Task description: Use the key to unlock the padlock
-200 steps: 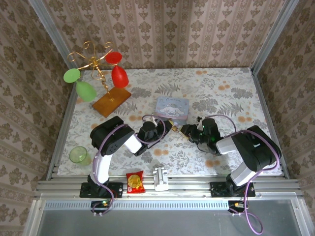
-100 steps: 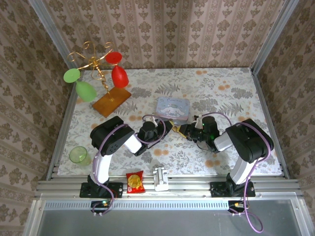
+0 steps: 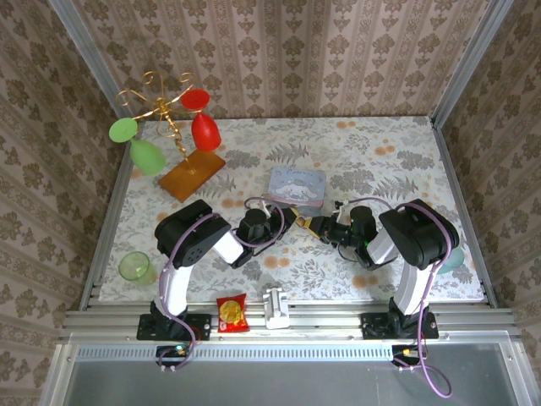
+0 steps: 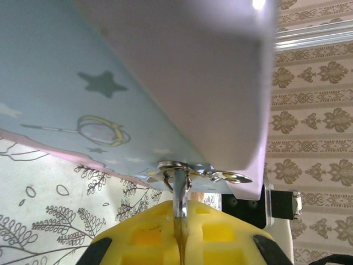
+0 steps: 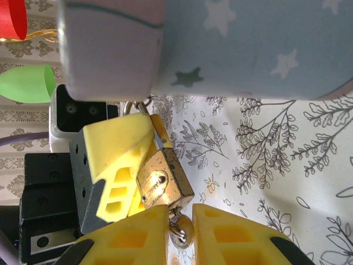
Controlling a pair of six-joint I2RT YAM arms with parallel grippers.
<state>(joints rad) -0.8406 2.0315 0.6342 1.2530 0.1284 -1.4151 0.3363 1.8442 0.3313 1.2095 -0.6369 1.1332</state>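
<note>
Padlock [image 5: 164, 185], tiny and brass-gold with scuffed faces, hangs just below the corner of the pale blue cartoon tin [image 5: 248, 44], above the floral tablecloth [image 5: 287, 165] near the table's middle. Its thin silver shackle [image 4: 179, 193] runs up through the metal loops [image 4: 165, 167] on the tin's edge, which the left wrist view shows plainly. The left gripper [image 4: 179, 243] is clamped on the shackle, the lock body hanging below its yellow fingers. The right wrist view gives the other end: a small key [image 5: 178, 231] sits in the bottom of the lock, with the right gripper [image 5: 181, 218] closely flanking it. Whether those jaws actually pinch the key, I cannot tell. From above, both grippers meet nose to nose in front of the tin, and a gold glass rack [image 3: 165, 110] stands far left.
</note>
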